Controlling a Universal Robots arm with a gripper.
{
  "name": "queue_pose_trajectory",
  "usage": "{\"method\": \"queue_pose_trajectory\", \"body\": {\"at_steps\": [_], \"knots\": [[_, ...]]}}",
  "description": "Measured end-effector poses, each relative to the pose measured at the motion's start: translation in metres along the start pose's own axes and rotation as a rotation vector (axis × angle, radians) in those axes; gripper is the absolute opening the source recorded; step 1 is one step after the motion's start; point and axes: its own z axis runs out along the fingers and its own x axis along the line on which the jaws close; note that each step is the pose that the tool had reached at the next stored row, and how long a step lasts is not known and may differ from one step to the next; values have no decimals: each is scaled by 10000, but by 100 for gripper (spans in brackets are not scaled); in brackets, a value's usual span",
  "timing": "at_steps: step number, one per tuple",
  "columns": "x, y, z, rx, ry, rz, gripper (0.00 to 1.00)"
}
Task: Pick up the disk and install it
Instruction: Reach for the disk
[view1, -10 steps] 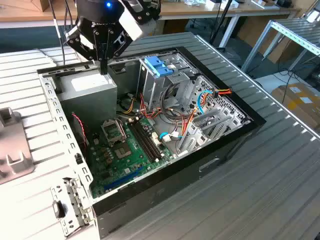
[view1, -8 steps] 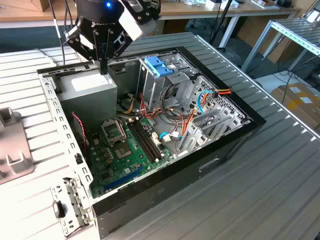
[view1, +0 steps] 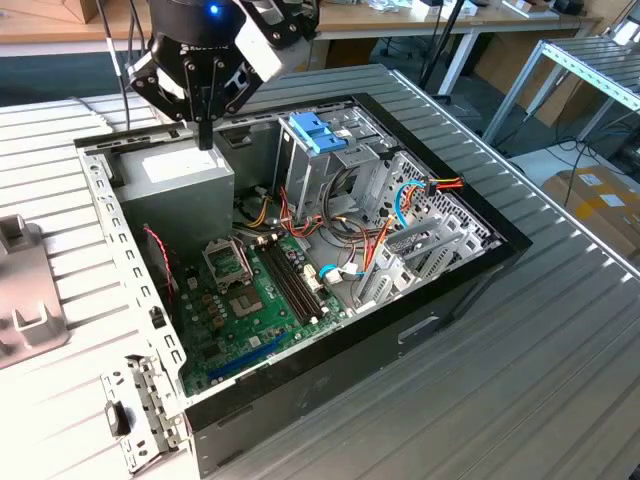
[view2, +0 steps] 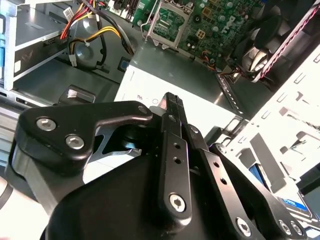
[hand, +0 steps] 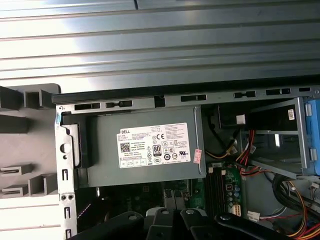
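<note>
**Exterior view.** Open case lies flat on a slatted table. The gripper sits at 11 o'clock of the frame, pointing straight down, tips just above the PSU. Jaws read as together, 1 dark prong, nothing between them. Cage with blue handles is at 12 o'clock, just beside the PSU on the exterior view's right. Board is at 7 o'clock. Cables run loose between board and cage.

**Second wrist view.** Jaws lie flat against each other, empty, tip over the edge of the PSU. Past the white rail of the case, on the outside, shows a corner of a flat thing with a white-and-blue label, likely the disk. It is mostly cut off, so how it lies cannot be told.

**First wrist view.** PSU lies under the camera, label up, with the case wall beyond it. Cables hang beside the PSU toward the cage.

**Risks, as I judge them:**
- The pick-up is not yet made. The gripper is apart from the disk with the rail between them, and a low crossing would clip that rail.
- With jaws together, a descent would press on the disk's face instead of straddling it.
- A flat, smooth body could slip or twist in a shallow grip.
- Loose cables by the cage could snag, or get pinched under the disk at install.
- A tilted entry would jam in the cage.
</note>
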Motion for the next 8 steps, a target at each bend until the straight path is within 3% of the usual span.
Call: {"method": "queue_pose_trajectory", "body": {"at_steps": [8], "knots": [[18, -1, -1, -4, 1, 0, 11]]}}
